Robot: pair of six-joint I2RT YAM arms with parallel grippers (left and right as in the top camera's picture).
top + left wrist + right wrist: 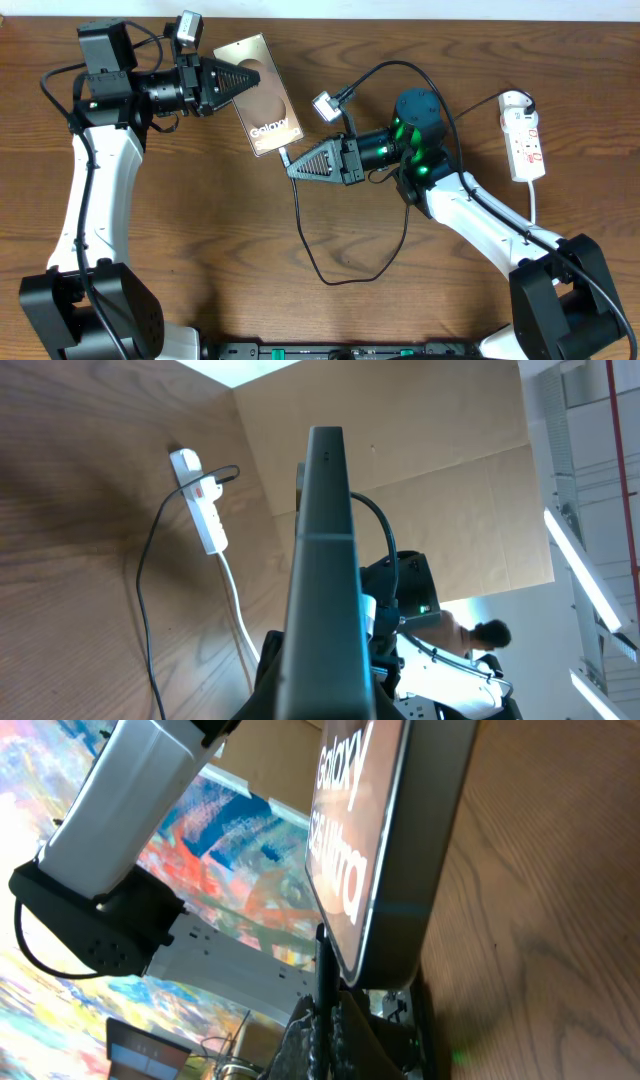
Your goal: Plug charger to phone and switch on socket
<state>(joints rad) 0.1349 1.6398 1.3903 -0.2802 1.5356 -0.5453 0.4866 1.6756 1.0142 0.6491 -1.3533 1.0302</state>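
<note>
The bronze phone (262, 96) is held tilted in the air above the table's upper middle, lettering up. My left gripper (243, 80) is shut on the phone's far end; in the left wrist view the phone (322, 560) stands edge-on between the jaws. My right gripper (292, 165) is shut on the charger's plug tip (287, 156), held at the phone's near end. In the right wrist view the black charger cable (326, 970) runs up to the phone's bottom edge (390, 870). The cable (310, 250) loops back to the white socket (524, 136) at the right.
The socket's white cord (533, 205) runs down the right side. The socket (200, 510) also shows in the left wrist view with the black cable plugged in. The right arm's white link (480, 215) crosses the lower right.
</note>
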